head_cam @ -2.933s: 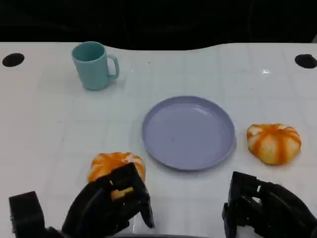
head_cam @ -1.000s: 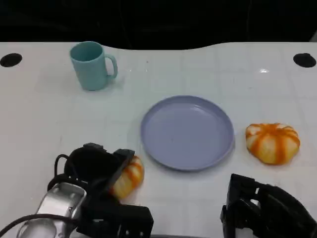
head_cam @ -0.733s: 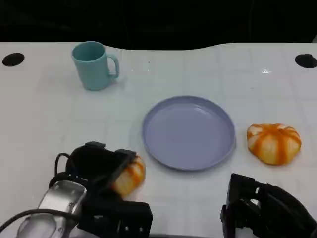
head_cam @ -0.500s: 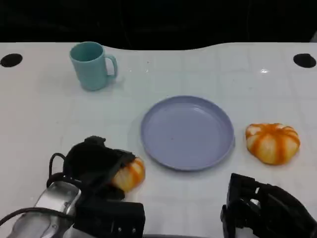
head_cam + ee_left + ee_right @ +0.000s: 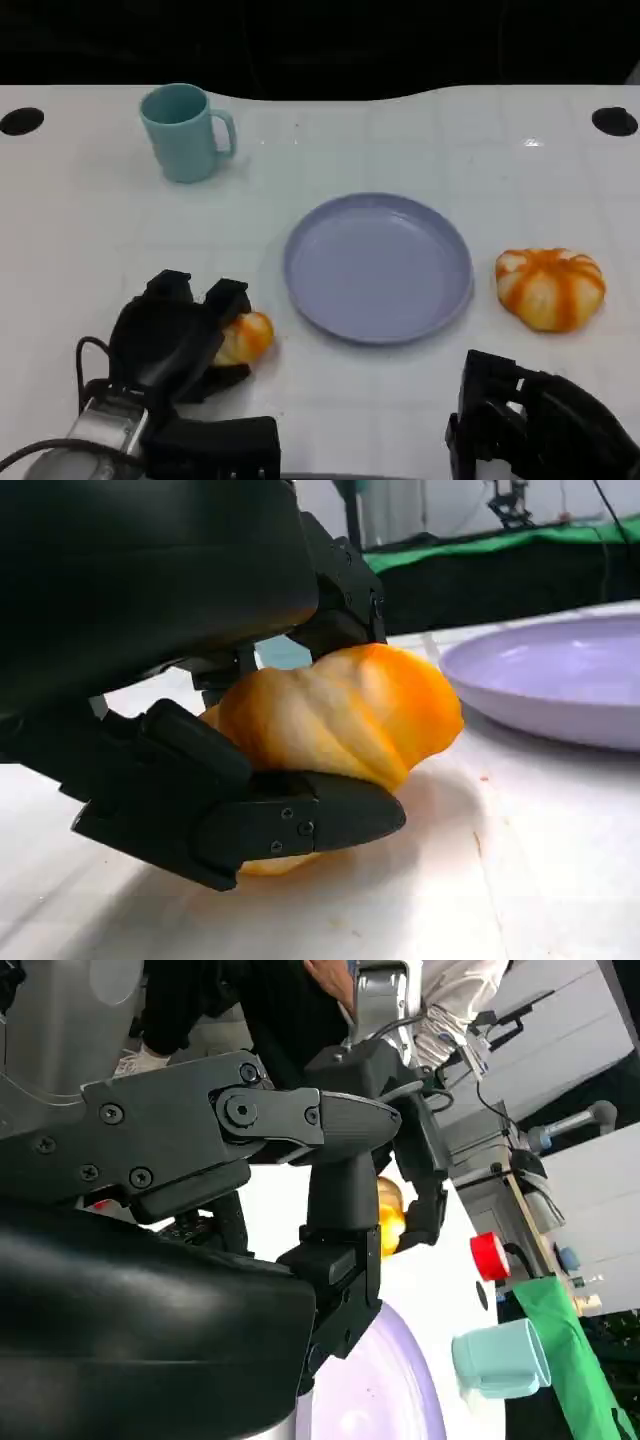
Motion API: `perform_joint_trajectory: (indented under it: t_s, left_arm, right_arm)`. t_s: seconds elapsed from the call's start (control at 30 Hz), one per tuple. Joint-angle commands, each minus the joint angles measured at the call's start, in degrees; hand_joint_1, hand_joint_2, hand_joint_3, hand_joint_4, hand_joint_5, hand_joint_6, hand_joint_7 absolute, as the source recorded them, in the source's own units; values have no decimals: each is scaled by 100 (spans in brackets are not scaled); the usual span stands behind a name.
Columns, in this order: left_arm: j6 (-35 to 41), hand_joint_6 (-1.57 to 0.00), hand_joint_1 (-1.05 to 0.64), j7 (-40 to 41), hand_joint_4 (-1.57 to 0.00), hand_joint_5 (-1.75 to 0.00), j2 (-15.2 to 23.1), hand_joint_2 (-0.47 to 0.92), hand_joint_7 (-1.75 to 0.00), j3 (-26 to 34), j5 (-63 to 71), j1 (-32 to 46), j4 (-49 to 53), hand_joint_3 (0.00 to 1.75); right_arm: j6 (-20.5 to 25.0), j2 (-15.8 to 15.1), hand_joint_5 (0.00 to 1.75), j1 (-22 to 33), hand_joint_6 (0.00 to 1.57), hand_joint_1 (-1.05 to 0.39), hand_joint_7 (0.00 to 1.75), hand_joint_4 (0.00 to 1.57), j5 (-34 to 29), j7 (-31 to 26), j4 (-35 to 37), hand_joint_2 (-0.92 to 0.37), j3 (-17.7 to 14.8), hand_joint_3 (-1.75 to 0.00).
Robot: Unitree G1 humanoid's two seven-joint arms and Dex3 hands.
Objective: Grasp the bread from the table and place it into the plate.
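Your left hand has its black fingers wrapped around the orange-and-white striped bread roll, which sits at the near left, just beside the round lilac plate but not on it. The grasp looks made; lifting and placing remain. Your right hand rests at the near right, fingers curled in on nothing. 1 more striped roll lies right of the plate.

Lab: equipment racks, green backdrop
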Motion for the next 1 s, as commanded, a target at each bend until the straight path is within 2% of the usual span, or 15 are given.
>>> perform_joint_trajectory:
  t_s: [0.03,0.2,0.53,0.77,1.0]
  left_arm:
    - [147,-56,-29,268,-83,-175,14,65,-175,181,-184,34,-51,98]
    - [-175,-61,-24,-49,-85,-175,-108,57,-175,630,-1074,141,-357,110]
    - [-808,-62,-23,-266,-85,-175,-50,51,-175,921,-1589,-123,-933,108]
    - [-1427,-68,-19,-564,-89,-175,-237,42,-175,942,-1926,-857,-477,124]
    - [-1482,-71,-14,-571,-92,-175,-597,37,-175,739,-1730,-1671,179,123]
  right_arm:
    - [-13,-64,175,-31,42,-57,173,63,18,-9,-12,-92,-69,-41]
    - [31,-61,175,-43,41,-56,172,62,55,14,6,-92,-74,-41]
    - [50,-45,175,-7,41,-56,172,61,18,-52,-31,-92,-34,-41]
    - [15,-49,175,-31,40,-54,173,61,0,-10,36,-92,4,-42]
    - [146,-68,175,-18,41,-55,174,62,7,-45,-27,-92,15,-39]
